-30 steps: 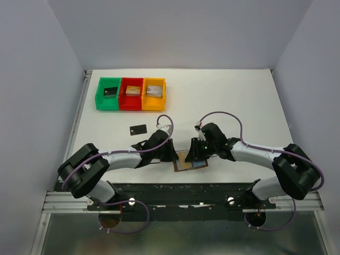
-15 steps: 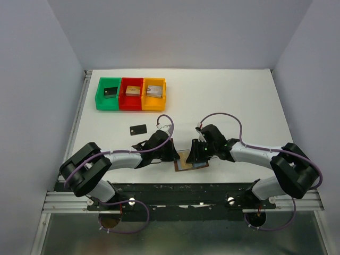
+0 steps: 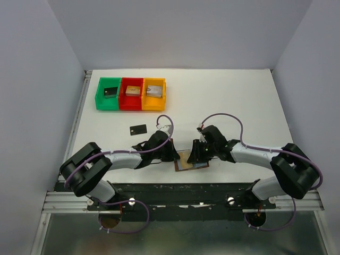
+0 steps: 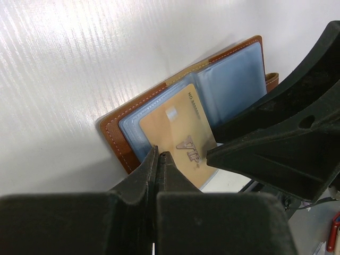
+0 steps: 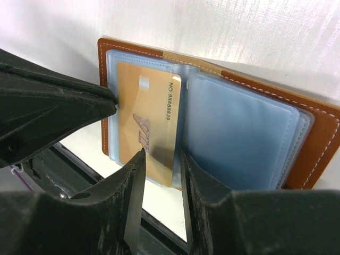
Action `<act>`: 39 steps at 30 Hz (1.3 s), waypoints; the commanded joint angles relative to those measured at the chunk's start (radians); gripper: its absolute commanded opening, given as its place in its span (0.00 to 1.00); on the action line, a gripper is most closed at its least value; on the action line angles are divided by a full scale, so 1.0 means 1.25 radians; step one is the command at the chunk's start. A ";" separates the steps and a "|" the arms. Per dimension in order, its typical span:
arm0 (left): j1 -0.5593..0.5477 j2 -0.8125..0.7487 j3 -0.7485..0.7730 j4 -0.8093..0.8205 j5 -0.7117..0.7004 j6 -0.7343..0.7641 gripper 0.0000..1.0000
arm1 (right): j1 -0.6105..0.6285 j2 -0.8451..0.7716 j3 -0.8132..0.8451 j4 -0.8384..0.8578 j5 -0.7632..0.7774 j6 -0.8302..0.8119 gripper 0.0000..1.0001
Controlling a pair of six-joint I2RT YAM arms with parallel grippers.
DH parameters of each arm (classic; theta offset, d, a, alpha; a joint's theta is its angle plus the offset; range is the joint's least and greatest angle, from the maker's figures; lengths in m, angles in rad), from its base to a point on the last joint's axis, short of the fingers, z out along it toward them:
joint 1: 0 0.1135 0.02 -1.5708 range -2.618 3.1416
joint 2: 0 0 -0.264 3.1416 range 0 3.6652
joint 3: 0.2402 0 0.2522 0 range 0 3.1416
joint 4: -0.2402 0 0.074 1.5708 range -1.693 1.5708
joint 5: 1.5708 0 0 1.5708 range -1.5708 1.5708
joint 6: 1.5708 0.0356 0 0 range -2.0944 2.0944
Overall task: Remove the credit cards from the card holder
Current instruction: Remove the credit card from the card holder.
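Note:
The brown card holder (image 3: 181, 165) lies open near the table's front edge, its pale blue pockets up (image 5: 239, 138). A gold credit card (image 5: 146, 117) marked VIP (image 4: 180, 135) sticks partly out of the left pocket. My left gripper (image 4: 158, 155) is shut, its tips resting at the card's left edge on the holder (image 4: 133, 154). Whether anything is pinched between them I cannot tell. My right gripper (image 5: 162, 156) is open, its jaws astride the card's near corner. A black credit card (image 3: 138, 129) lies loose on the table behind the left arm.
Green (image 3: 108, 93), red (image 3: 131, 93) and orange (image 3: 154, 94) bins stand in a row at the back left, each holding a small block. The table's front edge and the dark rail (image 5: 101, 186) run just below the holder. Both arms crowd the holder from either side.
My right gripper's jaws have opened a little and the arm has edged towards the holder. The left gripper has finished closing. The holder and the black card have not moved.

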 commanded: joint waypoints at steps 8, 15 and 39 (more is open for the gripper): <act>0.000 0.027 -0.036 -0.038 -0.021 0.001 0.00 | -0.010 -0.051 -0.073 0.119 -0.051 0.046 0.40; 0.001 0.027 -0.047 -0.022 -0.020 -0.005 0.00 | -0.023 -0.076 -0.100 0.176 -0.088 0.069 0.39; 0.001 0.020 -0.071 0.077 0.014 -0.009 0.00 | -0.065 -0.026 -0.142 0.365 -0.227 0.165 0.36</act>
